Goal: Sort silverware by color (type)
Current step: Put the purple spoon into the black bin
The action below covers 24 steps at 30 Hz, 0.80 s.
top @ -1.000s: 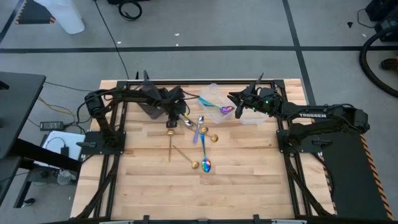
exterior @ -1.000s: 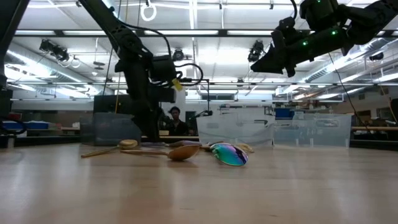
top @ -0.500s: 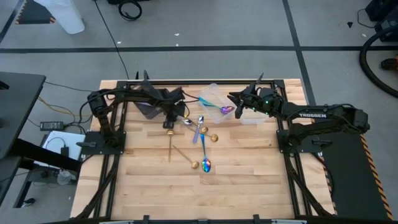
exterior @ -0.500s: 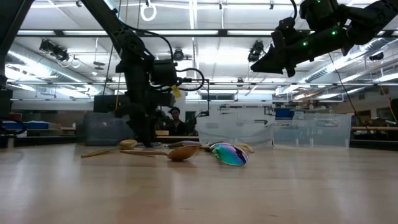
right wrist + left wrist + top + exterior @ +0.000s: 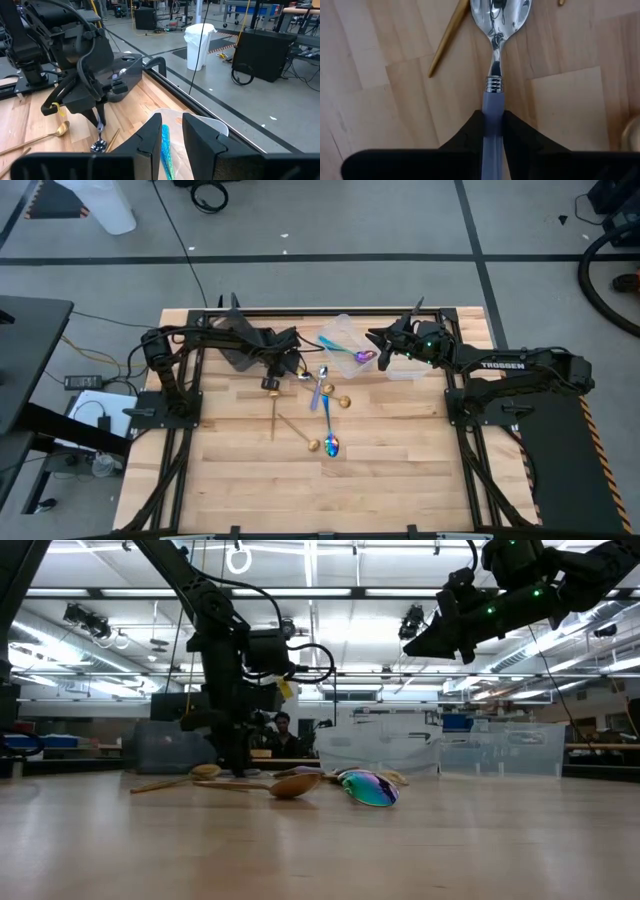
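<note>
My left gripper (image 5: 493,125) points down at the table's far left-centre (image 5: 290,368), shut on a silver spoon (image 5: 303,377) with a grey-blue handle that lies flat on the wood. My right gripper (image 5: 170,142) hangs high at the far right (image 5: 383,352), over a clear tub (image 5: 345,332), part open and empty, above an iridescent spoon (image 5: 362,356) with a teal handle. More silverware lies loose in mid-table: gold spoons (image 5: 273,408) (image 5: 300,432) and iridescent ones (image 5: 329,438) (image 5: 320,387). My left gripper pinches the silver spoon's grey-blue handle (image 5: 493,107) between its two fingers, just behind the ribbed collar. The fingers come from above, one on each long side. The spoon lies flat on the table, its bowl (image 5: 499,15) pointing away. My right gripper has nothing between its fingers and is nearly level, coming from the table's right. The teal handle (image 5: 166,142) lies in the tub, well below the fingertips.
A dark tub (image 5: 235,345) stands at the far left behind my left arm. A second clear tub (image 5: 402,366) sits under my right arm. The near half of the table (image 5: 400,480) is bare wood.
My left gripper has gone down onto the silver spoon, rolling its wrist as it went. The spoons on the table lie where they were.
</note>
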Each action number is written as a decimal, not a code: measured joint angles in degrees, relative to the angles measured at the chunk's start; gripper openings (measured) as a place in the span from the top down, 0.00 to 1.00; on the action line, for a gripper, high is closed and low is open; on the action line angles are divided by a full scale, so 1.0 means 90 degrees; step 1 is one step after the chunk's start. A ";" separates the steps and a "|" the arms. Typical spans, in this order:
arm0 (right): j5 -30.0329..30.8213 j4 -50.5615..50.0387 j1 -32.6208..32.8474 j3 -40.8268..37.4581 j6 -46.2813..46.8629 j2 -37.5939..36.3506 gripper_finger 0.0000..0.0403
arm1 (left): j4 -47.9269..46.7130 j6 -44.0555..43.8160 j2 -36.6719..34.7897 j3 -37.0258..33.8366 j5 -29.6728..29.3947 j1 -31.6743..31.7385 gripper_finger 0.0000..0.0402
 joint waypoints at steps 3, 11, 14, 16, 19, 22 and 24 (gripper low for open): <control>0.0000 -0.0001 0.0000 0.0000 0.0002 0.0000 0.78 | -0.0002 -0.0029 0.0000 -0.0006 0.0002 -0.0001 0.86; 0.0000 -0.0004 0.0000 0.0000 0.0002 0.0000 0.78 | -0.0010 -0.0053 -0.0060 -0.0023 -0.0029 -0.0002 0.86; 0.0000 -0.0007 0.0000 0.0000 0.0002 0.0000 0.78 | -0.0028 -0.0065 -0.0276 -0.0046 -0.0085 0.0000 0.86; 0.0000 -0.0010 0.0000 0.0000 0.0002 0.0000 0.78 | -0.0128 -0.0101 -0.0439 -0.0064 -0.0055 0.0004 0.86; 0.0000 -0.0012 0.0000 0.0000 0.0002 0.0000 0.78 | -0.0142 -0.0220 -0.0727 -0.0056 -0.0039 -0.0008 0.86; -0.0001 -0.0015 0.0000 0.0000 0.0002 0.0000 0.78 | -0.0244 -0.0324 -0.0933 -0.0053 -0.0037 -0.0018 0.86; 0.0000 -0.0014 0.0000 0.0000 0.0003 0.0000 0.78 | -0.0220 -0.0390 -0.1059 -0.0054 -0.0022 -0.0047 0.86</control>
